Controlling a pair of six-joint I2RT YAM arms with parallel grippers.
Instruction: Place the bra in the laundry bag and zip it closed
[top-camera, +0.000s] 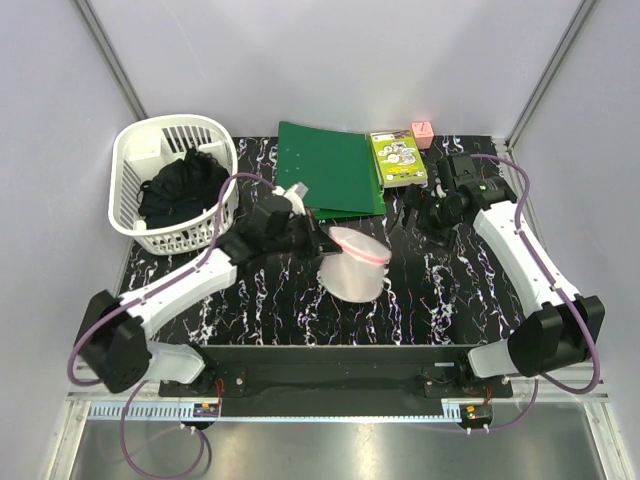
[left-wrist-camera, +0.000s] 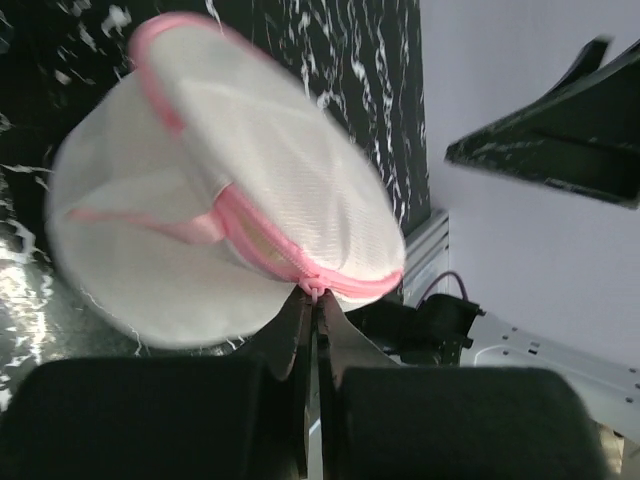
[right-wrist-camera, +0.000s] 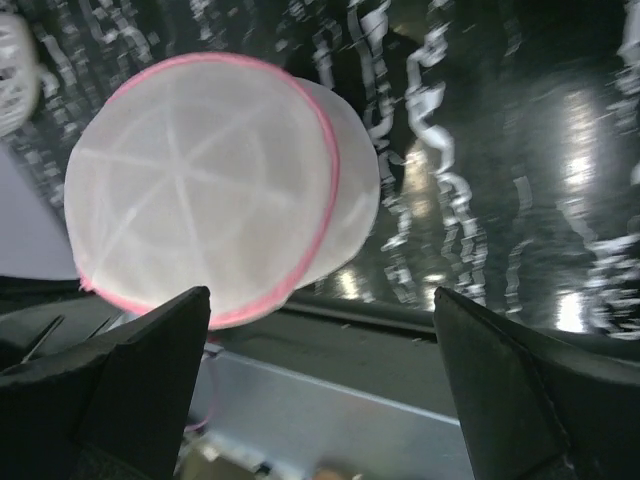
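Since it's floppy, light mesh, the laundry bag (left-wrist-camera: 220, 200) is pinched by its pink trim at the left gripper (left-wrist-camera: 312, 300) tips. The right gripper (right-wrist-camera: 320, 300) is spread open, empty.

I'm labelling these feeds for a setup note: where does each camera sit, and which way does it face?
Top external: above and behind the arm bases, looking down on the marbled table; both arms show, left gripper and right gripper.
Left wrist: on the left arm, looking along its shut fingers, which pinch the pink zipper trim of the laundry bag.
Right wrist: on the right arm, looking mostly down at the table and the bag beyond its open fingers.
Shared: all three show the laundry bag.
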